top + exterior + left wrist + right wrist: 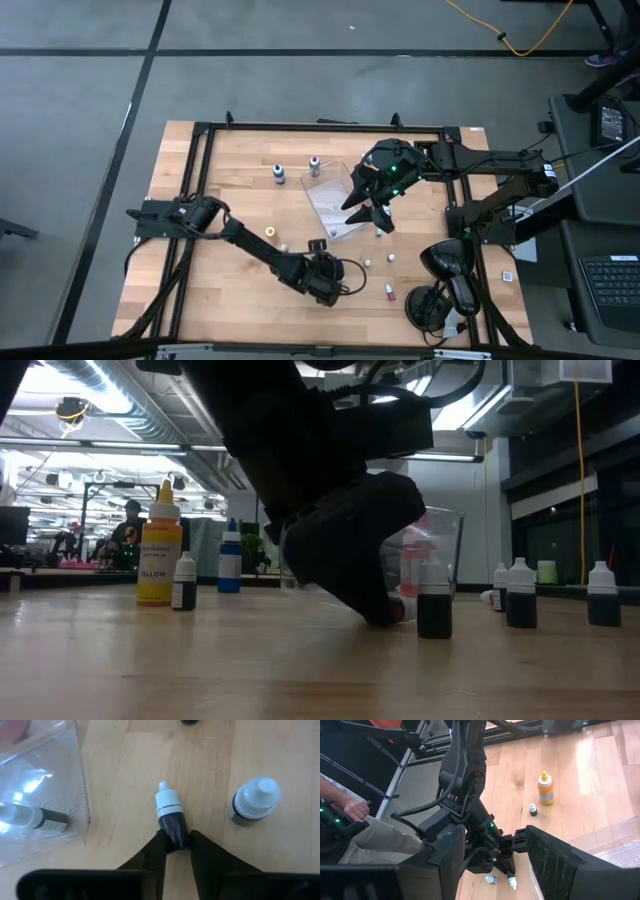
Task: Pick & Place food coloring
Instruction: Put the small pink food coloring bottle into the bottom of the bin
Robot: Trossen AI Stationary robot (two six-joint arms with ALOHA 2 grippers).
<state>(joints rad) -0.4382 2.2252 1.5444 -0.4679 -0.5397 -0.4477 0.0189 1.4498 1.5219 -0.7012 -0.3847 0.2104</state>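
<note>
Now, seen from above, the wooden table (240, 290) fills the middle of the frame, with the left arm reaching from the left edge toward the lower centre and the right arm coming in from the right. The clear tray (335, 195) lies tilted just above the centre; in the left wrist view one small bottle (35, 817) lies on its side inside it.

The right gripper (368, 212) hangs over the tray's right edge, its two broad fingers spread apart with nothing between them, as the right wrist view shows.

The left gripper (327, 262) sits low at the lower centre of the high view, just below the tray's corner. In its wrist view the fingertips (159, 847) pinch the base of a dark food coloring bottle (171, 817) lying flat on the wood, white cap pointing away from the gripper. Just beside it stands another white-capped bottle (252, 801), upright and apart from the fingers.

Further bottles dot the table: two upright ones (279, 174) in the upper middle, a yellow one (270, 231) left of centre, and a few tiny ones (389, 292) at lower right.

In the upper left of the right wrist view, a person's hand (355, 810) rests beyond the table.
</note>
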